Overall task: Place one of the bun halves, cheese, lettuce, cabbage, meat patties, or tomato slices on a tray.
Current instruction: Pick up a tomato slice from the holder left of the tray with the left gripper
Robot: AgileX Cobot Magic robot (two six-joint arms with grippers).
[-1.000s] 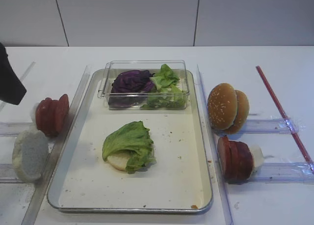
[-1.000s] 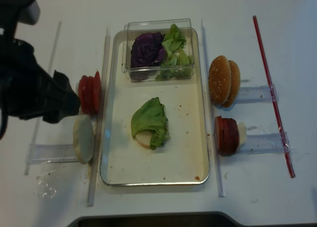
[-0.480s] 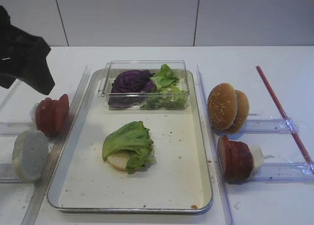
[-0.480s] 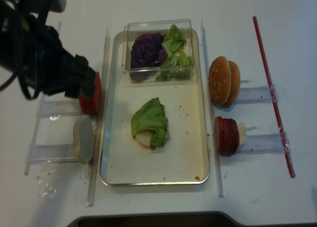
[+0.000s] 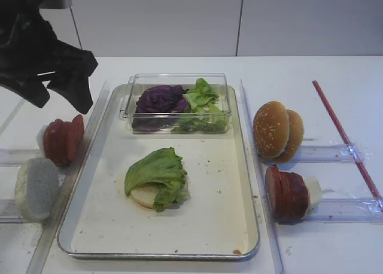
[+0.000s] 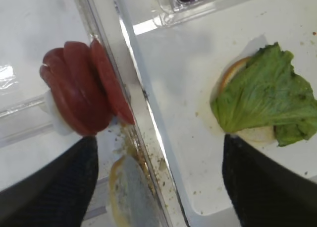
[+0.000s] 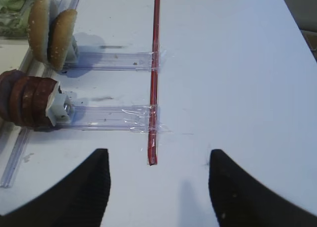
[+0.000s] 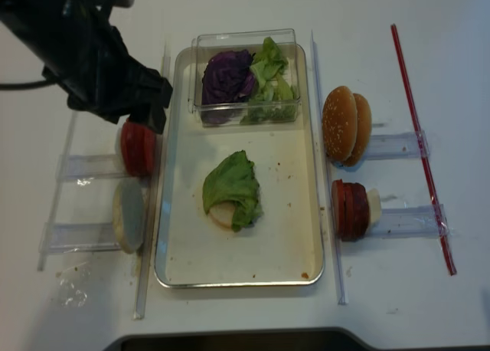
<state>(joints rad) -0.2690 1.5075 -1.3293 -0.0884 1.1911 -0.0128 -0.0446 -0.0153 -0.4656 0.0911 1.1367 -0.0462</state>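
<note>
While the left tool (image 6: pixel 158 187) hangs with its jaws wide and nothing between them, the tomato slices (image 6: pixel 84 90) stand on edge just below and to its left side, packed tight on a clear holder. To its right lies the tray (image 5: pixel 239 166), where a lettuce (image 5: pixel 157 172) leaf already covers a pale bun half (image 5: pixel 143 196). A second pale bun (image 6: pixel 130 192) sits right beneath the tool, near the tray's rim.

The risk here is the approach. The slices lean against one another, so jaws coming down this wide could take two or three at once, or nudge the stack along its holder. They look glossy and thin, so a pinch on one edge may slip or tear it. Carrying a slice across the raised rim could also clip it loose.

The right tool (image 7: pixel 156 187) rests well away over bare tabletop, jaws apart and empty, with the patties (image 7: pixel 27 105) ahead to its left.
</note>
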